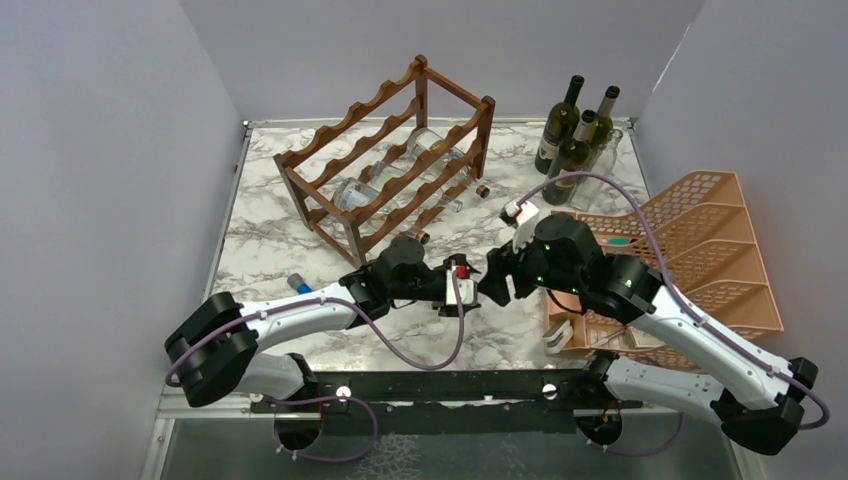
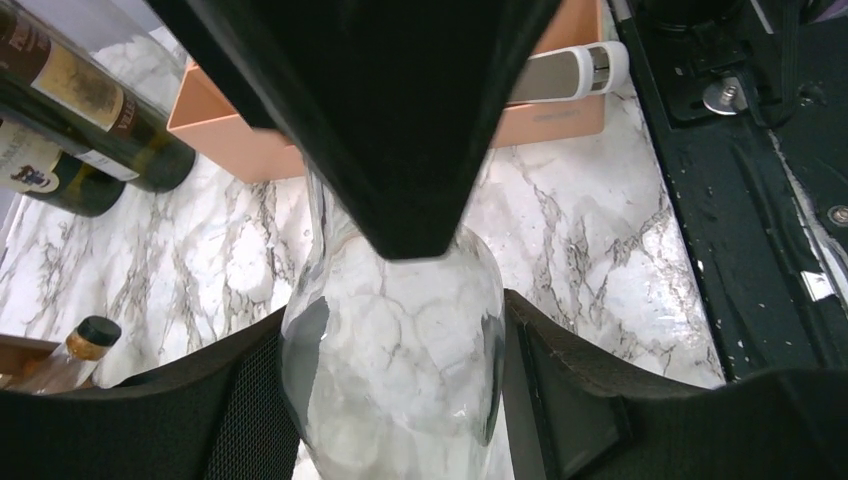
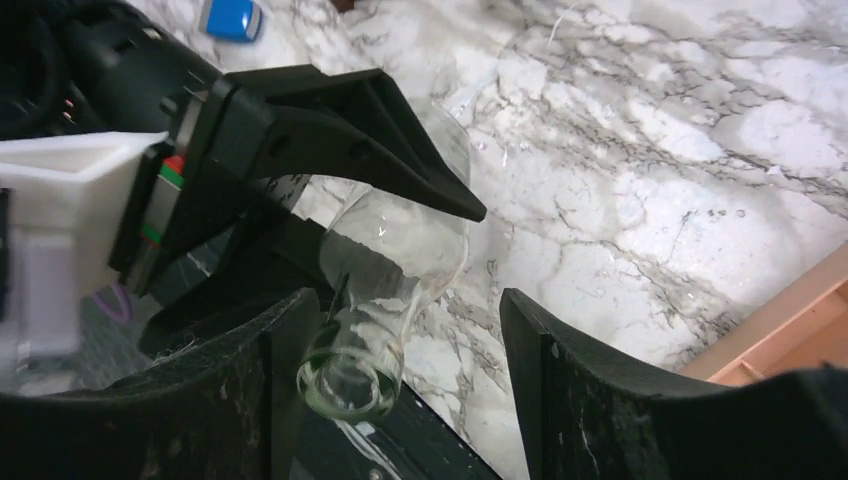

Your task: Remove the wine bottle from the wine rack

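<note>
left wrist – left gripper (image 2: 395, 320): clenched on the clear wine bottle (image 2: 400, 370), with one black finger against each side of its glass body, lower middle of the frame.
left wrist – wedge finger (image 2: 380, 120): belongs to the right arm and covers the bottle's neck, top middle.
left wrist – surroundings: the marble table (image 2: 600, 220) lies beneath; dark bottles (image 2: 90, 110) are at the upper left, beside the orange tray (image 2: 230, 130).
right wrist – right gripper (image 3: 405, 300): released, with its fingers spread apart at the bottom of the frame. The bottle's open mouth sits between them, close to the left-hand finger and clear of the other.
right wrist – wine bottle: tilted, its body in the left gripper's grasp at centre, over the marble.
right wrist – blue object (image 3: 232, 18): on the table, top left.
top external – wine rack (image 1: 390, 160): upper centre, with clear bottles (image 1: 440, 150) lying in it.
top external – grippers: they meet tip to tip at lower centre, below the rack in the frame and apart from it. The held bottle is hard to make out there.
</note>
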